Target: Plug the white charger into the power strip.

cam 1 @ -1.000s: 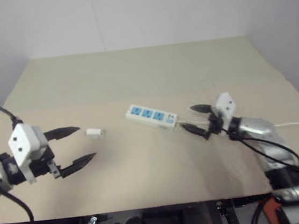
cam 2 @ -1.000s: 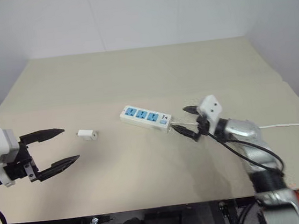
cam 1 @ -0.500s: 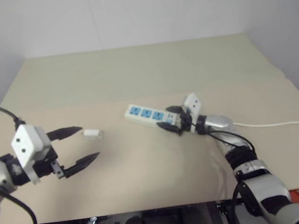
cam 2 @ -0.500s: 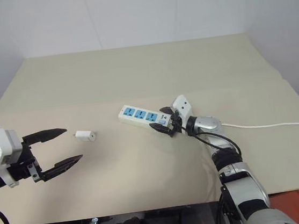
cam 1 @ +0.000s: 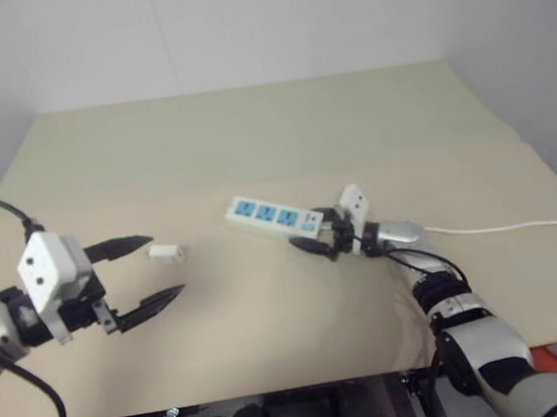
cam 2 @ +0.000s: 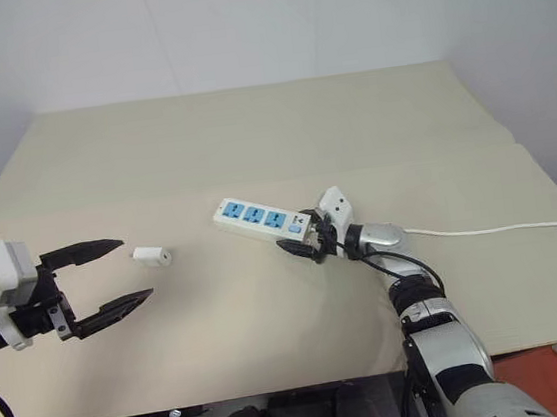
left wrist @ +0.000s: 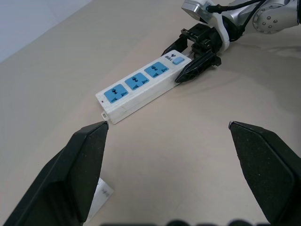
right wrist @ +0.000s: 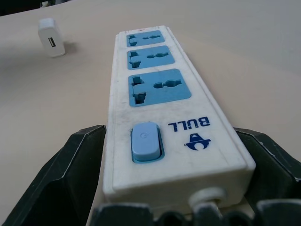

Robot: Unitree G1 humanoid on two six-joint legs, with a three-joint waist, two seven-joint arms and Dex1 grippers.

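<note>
My right gripper (cam 2: 300, 238) straddles the switch end of the power strip (cam 2: 263, 219), fingers either side but not visibly clamped, left gripper (cam 1: 145, 274) spread wide near the white charger (cam 1: 165, 252) lying loose on the table (cam 1: 251, 141); bracing step, charger pickup next.

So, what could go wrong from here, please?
1. The right gripper has its jaws around the switch end of the strip. They may close on the blue switch or the cord.
2. The charger lies loose, just past the open left gripper. A poor approach could knock it away.
</note>
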